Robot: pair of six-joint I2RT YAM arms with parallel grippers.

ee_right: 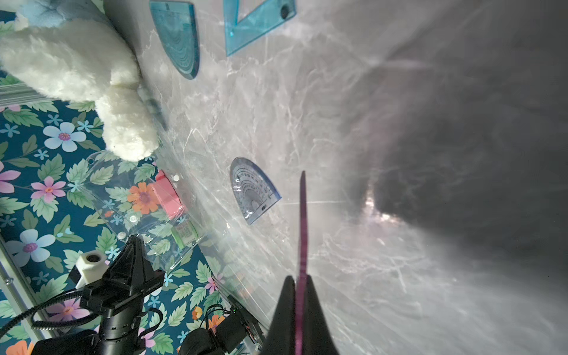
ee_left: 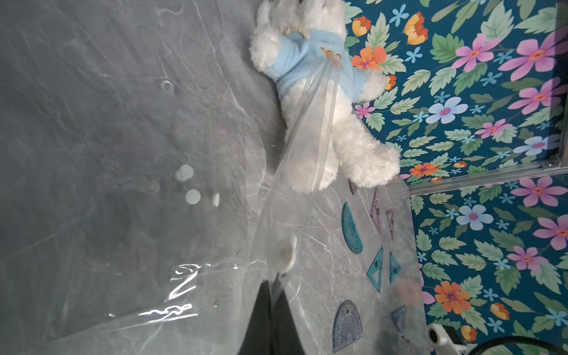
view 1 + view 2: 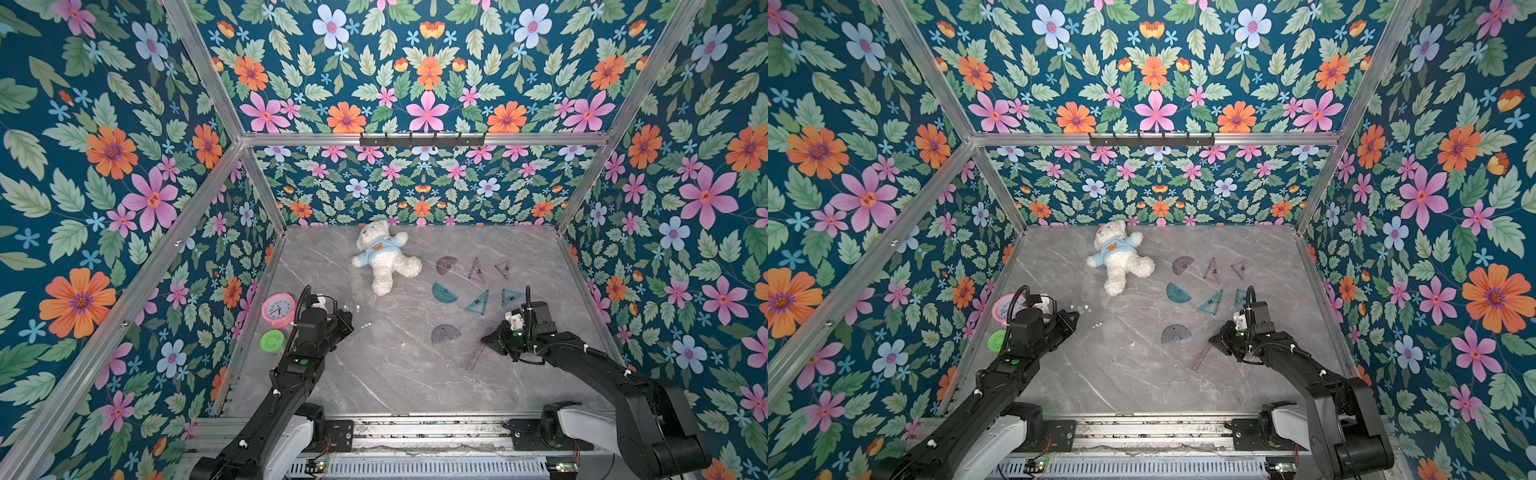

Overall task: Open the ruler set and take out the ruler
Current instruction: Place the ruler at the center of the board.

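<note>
Two pinches going on here, both sets of jaws closed down tight. Your right gripper [image 1: 299, 279] has the purple ruler [image 1: 302, 215] clamped edge-on between its fingers. The ruler sticks straight out past the fingertips, in line with them.

In a top view the ruler [image 3: 477, 357] runs from that gripper toward the near edge of the table [image 3: 395, 382], slanting a bit toward the left arm. Can't tell if its free end touches the marble.

Your left gripper [image 2: 276, 285] is clamped on the clear pouch [image 2: 184, 289], over on the left side and well apart from the ruler, so I'd call the ruler out.

Looks like what's left is setting it down, and that's the right arm's job. There's bare table under the free end, with the grey protractor [image 3: 444, 333] near it on the left arm's side. I'd lower it along the ruler's length so the tip lands first.
</note>
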